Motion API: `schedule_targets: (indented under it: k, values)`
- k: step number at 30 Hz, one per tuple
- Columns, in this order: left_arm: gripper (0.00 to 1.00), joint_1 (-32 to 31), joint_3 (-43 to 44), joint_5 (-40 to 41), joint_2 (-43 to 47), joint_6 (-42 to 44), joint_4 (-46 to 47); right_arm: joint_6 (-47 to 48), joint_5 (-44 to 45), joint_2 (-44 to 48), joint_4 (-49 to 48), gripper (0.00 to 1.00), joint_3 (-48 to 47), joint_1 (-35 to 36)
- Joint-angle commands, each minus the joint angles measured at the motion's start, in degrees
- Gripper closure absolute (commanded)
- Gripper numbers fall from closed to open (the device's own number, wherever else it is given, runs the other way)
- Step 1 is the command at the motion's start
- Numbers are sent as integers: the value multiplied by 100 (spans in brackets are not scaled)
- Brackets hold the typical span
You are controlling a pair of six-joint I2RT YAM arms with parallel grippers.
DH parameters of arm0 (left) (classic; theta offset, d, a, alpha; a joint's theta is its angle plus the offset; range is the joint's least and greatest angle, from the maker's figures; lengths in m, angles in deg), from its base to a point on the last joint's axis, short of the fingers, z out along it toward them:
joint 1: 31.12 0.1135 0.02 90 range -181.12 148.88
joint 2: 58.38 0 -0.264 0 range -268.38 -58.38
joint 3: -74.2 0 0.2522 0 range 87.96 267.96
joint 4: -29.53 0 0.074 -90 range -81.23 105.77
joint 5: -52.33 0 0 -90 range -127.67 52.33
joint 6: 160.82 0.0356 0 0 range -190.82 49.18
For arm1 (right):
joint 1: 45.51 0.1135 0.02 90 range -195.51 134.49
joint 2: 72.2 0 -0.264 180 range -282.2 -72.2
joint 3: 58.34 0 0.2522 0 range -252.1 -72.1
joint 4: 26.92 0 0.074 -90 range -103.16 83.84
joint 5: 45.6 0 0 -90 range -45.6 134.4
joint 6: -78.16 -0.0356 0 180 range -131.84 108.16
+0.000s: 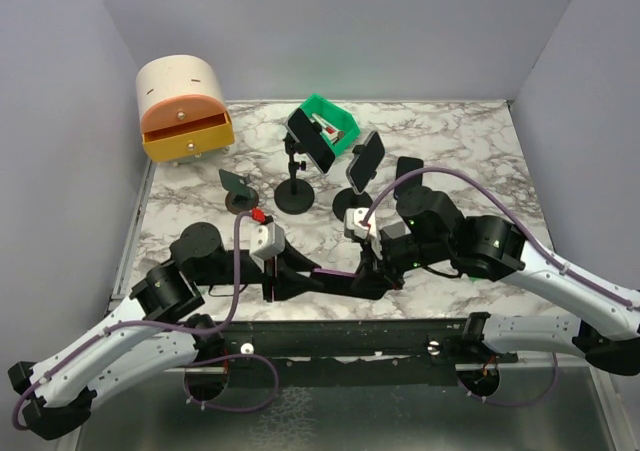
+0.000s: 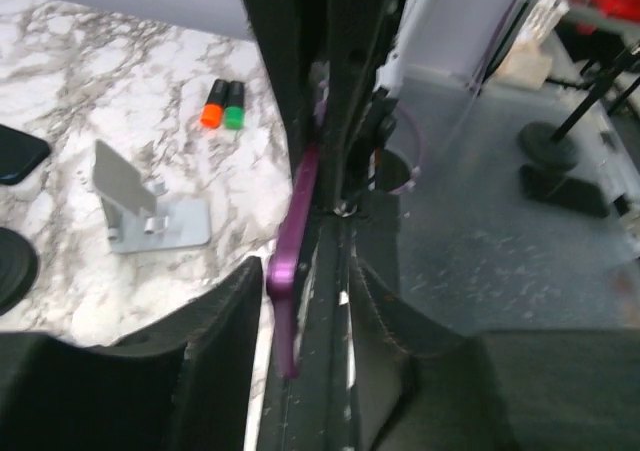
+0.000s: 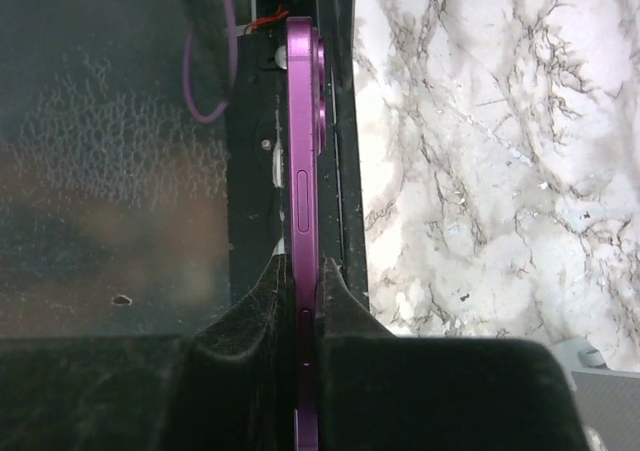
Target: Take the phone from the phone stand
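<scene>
Right end effector (image 3: 305, 281) is pinching purple phone (image 3: 303, 151) by flat faces — stiff, slick, prob. fragile; left end effector (image 2: 305, 291): can't tell if gripping.

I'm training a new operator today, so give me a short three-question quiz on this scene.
1. True or false: the right tool is shut on the purple phone, seen edge-on.
2. What colour is the open plastic bin at the back of the marble table? A) green B) blue C) yellow
3. Fill in: the two marker pens near the silver metal stand have orange and ____ caps.
Key: 1 true; 2 A; 3 green.
</scene>
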Motion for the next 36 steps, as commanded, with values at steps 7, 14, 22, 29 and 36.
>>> schedule_targets:
  k: [7, 14, 22, 29, 36]
  values:
    - [17, -28, -247, 1452, 943, -164, 765, -490, 432, 914, -1310, 100, 520, -32]
    - [1, -27, -942, 2907, 2045, -868, 1589, -1864, 1178, 2149, -3751, 100, 1823, -33]
    - [2, -27, -1386, 2143, 1689, -1994, 2954, -2990, 1434, 2560, -6343, 100, 3022, -34]
    - [9, -27, -914, 1514, 639, -2253, 3437, -3438, 1347, 2389, -7370, 100, 3448, -32]
    - [17, -27, -704, 1314, 196, -2329, 3809, -3574, 1325, 2353, -7543, 100, 3558, -32]
